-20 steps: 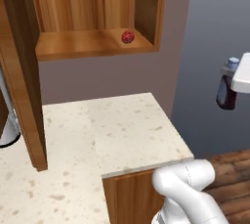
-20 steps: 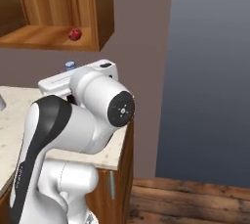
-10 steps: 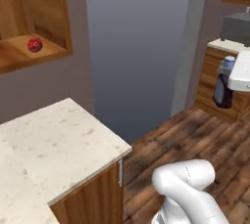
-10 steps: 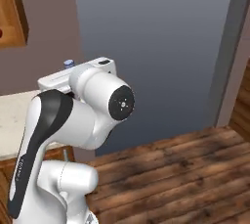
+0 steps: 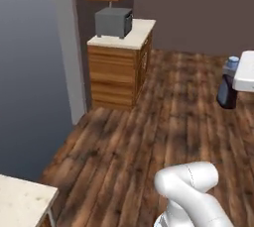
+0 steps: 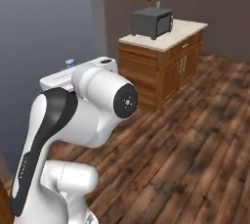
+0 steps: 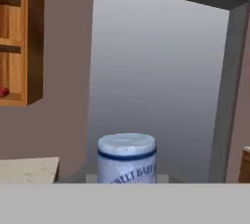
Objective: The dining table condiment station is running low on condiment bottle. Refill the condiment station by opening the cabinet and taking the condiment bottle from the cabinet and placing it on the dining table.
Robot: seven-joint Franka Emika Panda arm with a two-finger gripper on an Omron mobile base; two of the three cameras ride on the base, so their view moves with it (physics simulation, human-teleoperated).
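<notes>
1. You face a wood floor [image 5: 149, 137]; at left a grey doorway, then a base cupboard [image 5: 119, 67] carrying a dark microwave [image 5: 113, 22].
2. At far right your gripper [image 5: 233, 80] is clamped on the bottle [image 5: 228, 89], carried in the air.
3. Judged risk: swinging fast could loosen the grip and drop it before the table.
4. Hand view: the bottle's label reads partly "BABY"; the rest is unreadable.
</notes>
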